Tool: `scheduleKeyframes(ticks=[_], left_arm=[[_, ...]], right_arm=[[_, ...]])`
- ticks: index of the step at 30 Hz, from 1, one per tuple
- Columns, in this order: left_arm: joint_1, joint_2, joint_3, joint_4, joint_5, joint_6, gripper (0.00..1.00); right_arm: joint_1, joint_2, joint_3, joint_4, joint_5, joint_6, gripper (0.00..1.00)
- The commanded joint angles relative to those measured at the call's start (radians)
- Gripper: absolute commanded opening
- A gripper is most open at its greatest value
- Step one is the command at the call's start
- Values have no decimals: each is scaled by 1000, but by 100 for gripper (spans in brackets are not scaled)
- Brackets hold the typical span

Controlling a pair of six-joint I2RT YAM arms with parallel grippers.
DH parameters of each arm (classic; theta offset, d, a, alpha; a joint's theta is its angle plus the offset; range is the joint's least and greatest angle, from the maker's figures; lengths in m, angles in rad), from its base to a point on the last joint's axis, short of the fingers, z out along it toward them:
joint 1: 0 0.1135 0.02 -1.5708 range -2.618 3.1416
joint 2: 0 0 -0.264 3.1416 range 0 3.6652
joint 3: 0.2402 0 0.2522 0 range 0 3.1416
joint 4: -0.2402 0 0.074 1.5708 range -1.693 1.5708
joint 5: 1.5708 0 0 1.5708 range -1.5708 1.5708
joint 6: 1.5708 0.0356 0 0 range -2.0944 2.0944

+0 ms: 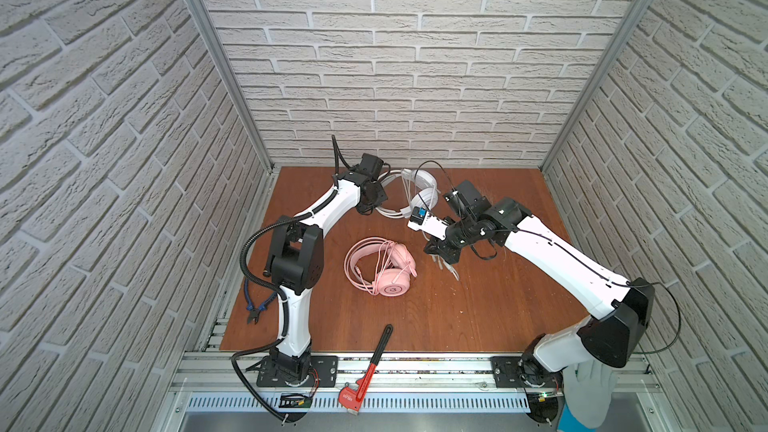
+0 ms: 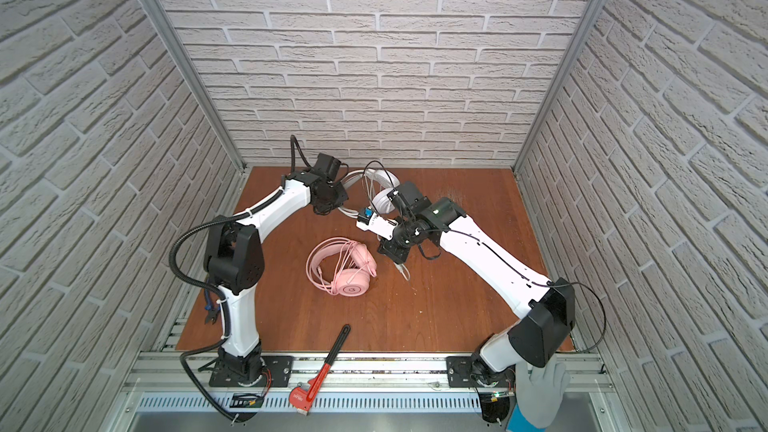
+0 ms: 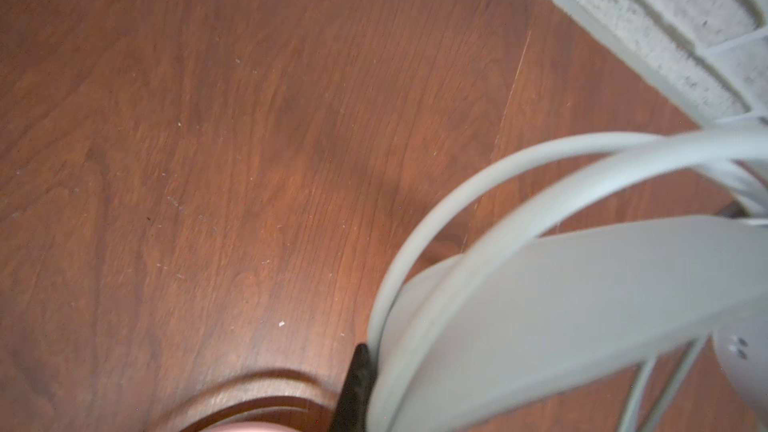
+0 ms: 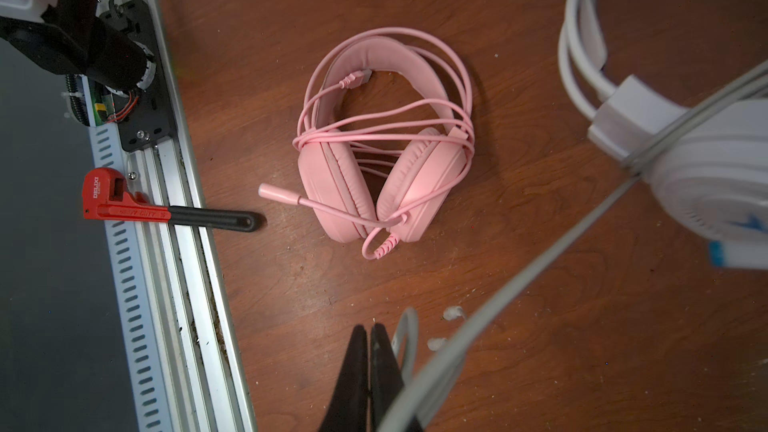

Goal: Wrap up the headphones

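The pink headphones (image 1: 386, 268) (image 2: 345, 270) (image 4: 382, 168) lie mid-table with their cable coiled round the headband. At the back, the white headphones (image 1: 424, 197) (image 2: 382, 201) (image 4: 706, 184) are held off the table. My left gripper (image 1: 376, 201) (image 2: 338, 197) is shut on their white headband (image 3: 561, 305); one black finger (image 3: 358, 371) shows beside it. My right gripper (image 1: 444, 259) (image 2: 397, 257) (image 4: 369, 332) is shut, right of the pink pair. The white cable (image 4: 540, 259) runs taut from it to the earcup, and its loose end (image 1: 453, 272) dangles below.
A red-and-black pipe wrench (image 1: 370, 367) (image 2: 322, 371) (image 4: 124, 201) lies across the front rail. Blue-handled pliers (image 1: 257, 305) (image 2: 212, 313) sit at the left edge behind my left arm. A glove rests by the right arm's base. Brick walls enclose three sides.
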Motion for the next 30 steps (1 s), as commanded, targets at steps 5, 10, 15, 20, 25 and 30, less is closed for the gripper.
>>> scheduleKeyframes(ticks=[5, 10, 15, 20, 25, 30], left_arm=[[-34, 45, 119, -73, -95, 107, 0], [-63, 58, 160, -122, -102, 210, 0], [-91, 64, 194, -179, -111, 309, 0], [-107, 62, 205, -213, -107, 375, 0], [-125, 62, 216, -235, -107, 441, 0], [-135, 59, 221, -247, -93, 504, 0]], right_arm=[[7, -19, 152, -7, 10, -45, 5], [-17, 27, 260, -30, 86, -57, 5], [-66, 87, 374, -74, 160, -63, 5], [-82, 150, 463, -123, 248, -83, 5], [-84, 205, 524, -148, 348, -98, 5], [-85, 230, 539, -111, 466, -124, 5]])
